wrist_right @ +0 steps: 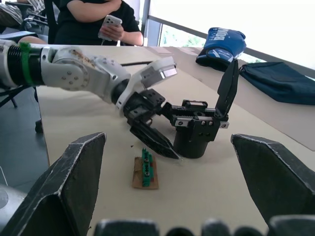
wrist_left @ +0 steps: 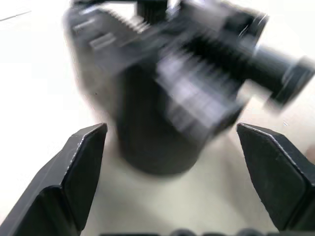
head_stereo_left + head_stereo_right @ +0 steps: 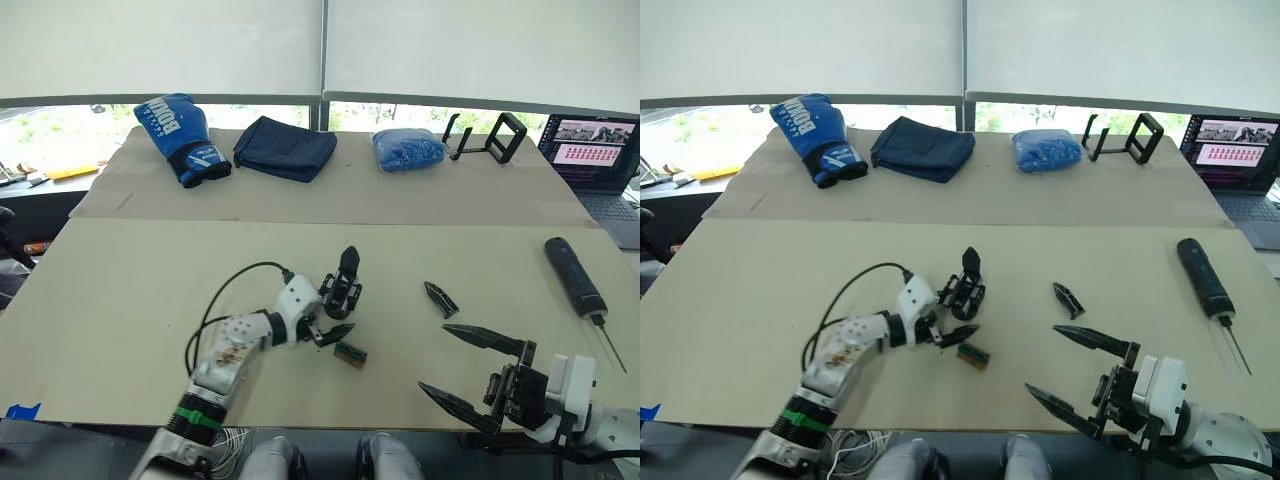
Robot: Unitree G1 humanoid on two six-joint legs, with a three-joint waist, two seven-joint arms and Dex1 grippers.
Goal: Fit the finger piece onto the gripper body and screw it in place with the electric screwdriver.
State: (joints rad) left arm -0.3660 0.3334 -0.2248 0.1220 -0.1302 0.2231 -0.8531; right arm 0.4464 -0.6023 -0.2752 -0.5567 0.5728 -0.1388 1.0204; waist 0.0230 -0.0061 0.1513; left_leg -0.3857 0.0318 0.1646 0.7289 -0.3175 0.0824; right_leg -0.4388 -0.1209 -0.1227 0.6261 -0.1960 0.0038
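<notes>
Left eye view: the left gripper (image 3: 333, 315) sits at the gripper body (image 3: 343, 288) near the middle of the table (image 3: 120, 300), its black fingers spread open on either side of the round base — the left wrist view shows a gap between each finger and the base, so nothing is clamped. The gripper body stands upright with its pointed finger sticking up. Just near of it lies a small green-and-brown block (image 3: 350, 354).

The finger piece (image 3: 440, 298) lies flat on the table to the right of the gripper body, apart from it. The electric screwdriver (image 3: 580, 284) lies further right, near the table's right edge, its thin bit pointing toward the near side.

The right gripper (image 3: 480, 368) hangs at the near right of the table — fingers wide apart and empty, near of the finger piece.

On the far table rest a blue boxing glove (image 3: 180, 137), a folded dark cloth (image 3: 286, 147) and a blue bundle (image 3: 408, 149).
</notes>
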